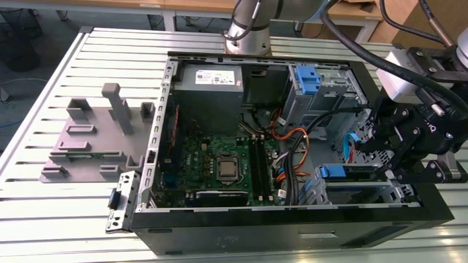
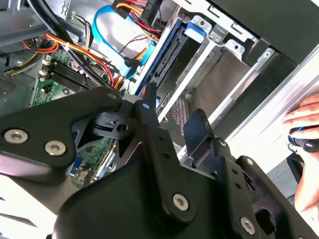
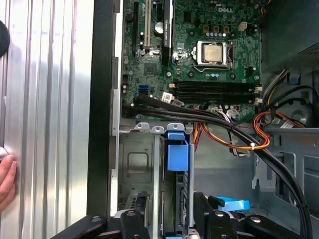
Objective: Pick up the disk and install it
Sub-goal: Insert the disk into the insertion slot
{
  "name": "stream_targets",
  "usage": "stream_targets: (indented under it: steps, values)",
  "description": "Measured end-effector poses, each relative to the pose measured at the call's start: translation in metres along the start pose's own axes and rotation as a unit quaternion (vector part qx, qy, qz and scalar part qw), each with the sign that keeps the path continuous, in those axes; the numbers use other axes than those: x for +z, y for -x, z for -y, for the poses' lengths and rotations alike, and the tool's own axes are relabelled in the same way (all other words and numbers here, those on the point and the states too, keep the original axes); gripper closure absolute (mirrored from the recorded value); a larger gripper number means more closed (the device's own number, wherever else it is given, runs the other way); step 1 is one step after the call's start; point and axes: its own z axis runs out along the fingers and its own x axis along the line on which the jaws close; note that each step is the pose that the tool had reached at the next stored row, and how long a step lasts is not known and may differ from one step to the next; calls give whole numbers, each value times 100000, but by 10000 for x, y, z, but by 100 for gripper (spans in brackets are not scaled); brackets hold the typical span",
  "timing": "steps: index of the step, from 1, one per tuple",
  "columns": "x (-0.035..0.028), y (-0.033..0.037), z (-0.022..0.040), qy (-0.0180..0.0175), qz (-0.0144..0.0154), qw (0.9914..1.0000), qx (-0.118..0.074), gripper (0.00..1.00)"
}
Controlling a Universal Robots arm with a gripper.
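Disk (image 3: 177, 194) sits edge-up in the drive bay at lower centre of my first wrist view, its blue tab showing, between my gripper's (image 3: 171, 219) spread fingers. I judge a skewed push could jam it or snag the cables (image 3: 234, 137)

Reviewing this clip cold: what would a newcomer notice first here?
The open computer case lies on its side on the slatted metal table, its green motherboard exposed in the middle. The black gripper hangs over the drive bays at the exterior view's right, straddling the disk in its blue carrier, which stands on edge in a bay. A hand rests on the table beside the case.
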Motion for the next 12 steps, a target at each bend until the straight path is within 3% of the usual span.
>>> stream_targets:
  steps: [7,12]
  values:
    - [89,-1,-36,-631,-17,99995,-794,51]
    - [103,11,-36,-660,-14,99994,-900,51]
